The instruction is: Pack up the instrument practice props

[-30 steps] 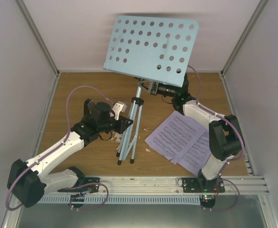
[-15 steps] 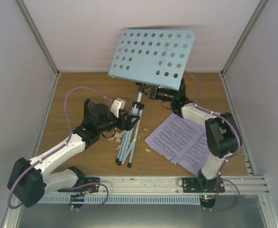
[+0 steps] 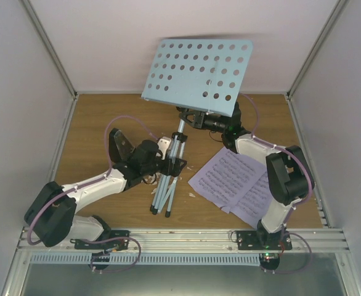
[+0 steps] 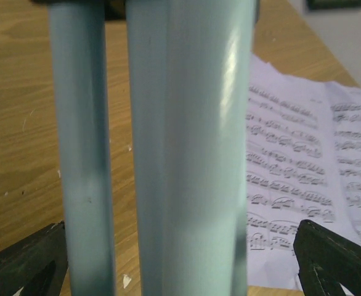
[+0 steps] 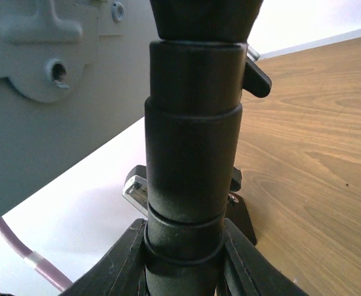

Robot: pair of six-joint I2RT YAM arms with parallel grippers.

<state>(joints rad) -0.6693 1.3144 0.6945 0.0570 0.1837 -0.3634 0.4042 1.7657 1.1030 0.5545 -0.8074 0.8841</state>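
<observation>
Music stand (image 3: pixel 196 68): middle of the table (image 3: pixel 94 123), light blue, hole-dotted desk up at 12 o'clock, legs (image 3: pixel 166 188) folded together and slanting down toward 6 o'clock.
Left gripper (image 3: pixel 173 163): reaches in from 8 o'clock and straddles the legs; fingers (image 4: pixel 26 265) released, with a gap showing on one side.
Right gripper (image 3: pixel 191 117): comes in from 3 o'clock just under the desk; fingers (image 5: pixel 126 262) clenched on the stand's black collar (image 5: pixel 193 154).
Sheet-music pages (image 3: pixel 236 182): lilac, flat on the table at 3 o'clock of the legs, near but apart.
Crumbs (image 3: pixel 148 180): small, white, beside the legs at 9 o'clock.
</observation>
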